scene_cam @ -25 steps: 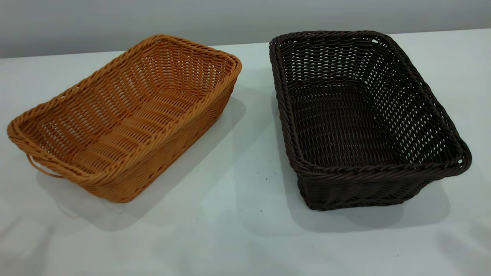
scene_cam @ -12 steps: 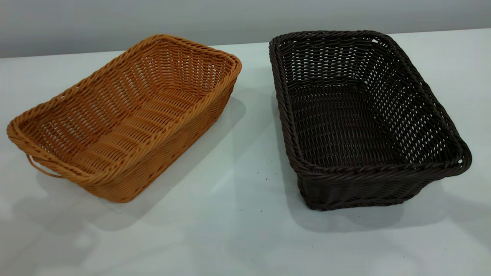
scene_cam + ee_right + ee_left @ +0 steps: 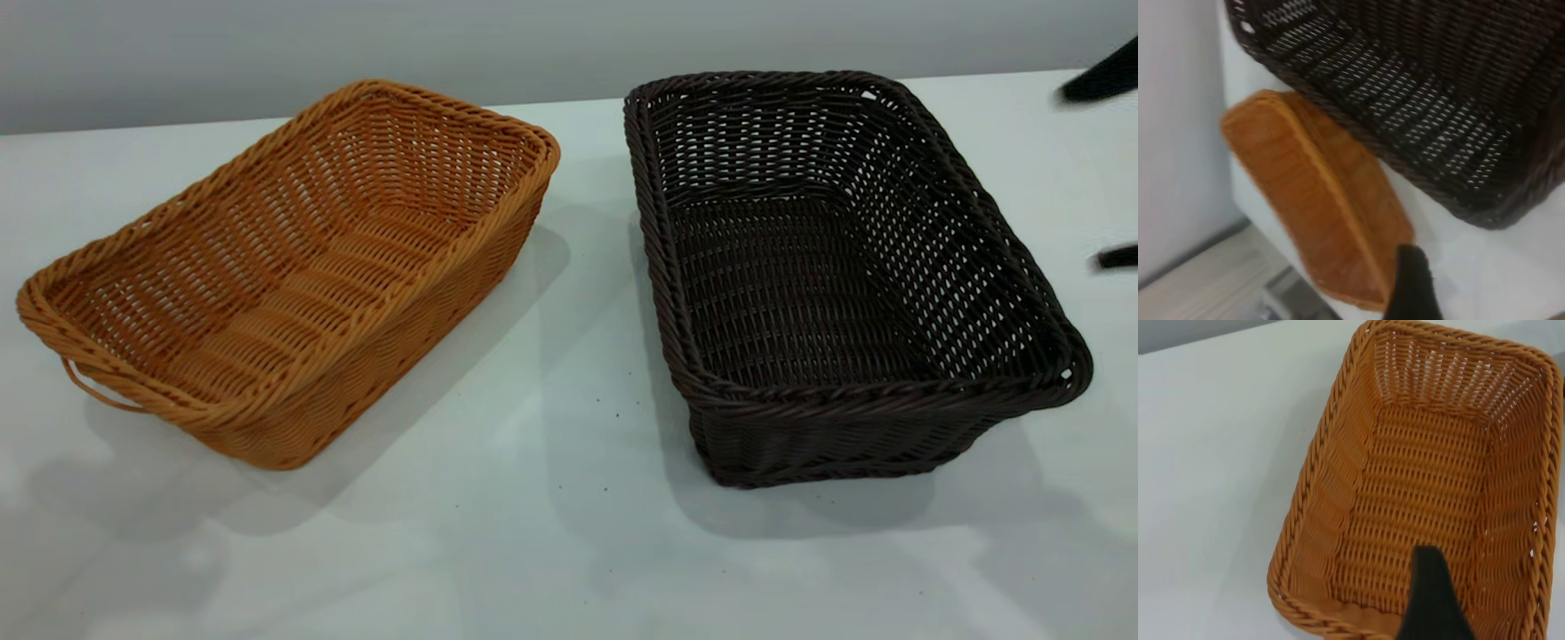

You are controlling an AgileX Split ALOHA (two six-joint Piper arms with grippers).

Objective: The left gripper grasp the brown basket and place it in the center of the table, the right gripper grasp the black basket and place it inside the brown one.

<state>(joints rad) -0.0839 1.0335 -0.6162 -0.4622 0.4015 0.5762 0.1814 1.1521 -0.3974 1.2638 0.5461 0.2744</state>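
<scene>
The brown basket (image 3: 293,267) stands empty at the left of the table (image 3: 569,498), askew, with its loop handle at the near left end. The black basket (image 3: 836,267) stands empty at the right, apart from it. My right gripper (image 3: 1111,169) enters at the right edge, beyond the black basket's right rim; its two dark fingers stand far apart with nothing between them. The right wrist view shows the black basket (image 3: 1438,100) and the brown basket (image 3: 1318,213). One dark finger (image 3: 1431,600) of my left gripper hovers above the brown basket's (image 3: 1425,473) inside. The left gripper is outside the exterior view.
A grey wall runs behind the table's far edge (image 3: 267,53). A strip of bare white tabletop lies between the two baskets (image 3: 587,293), and a wide band in front of them. Tiny dark specks dot the surface (image 3: 613,413).
Two dark parts of my right gripper have come into the exterior view at the right edge. Shadows have shifted on the near table. Neither basket has moved.
</scene>
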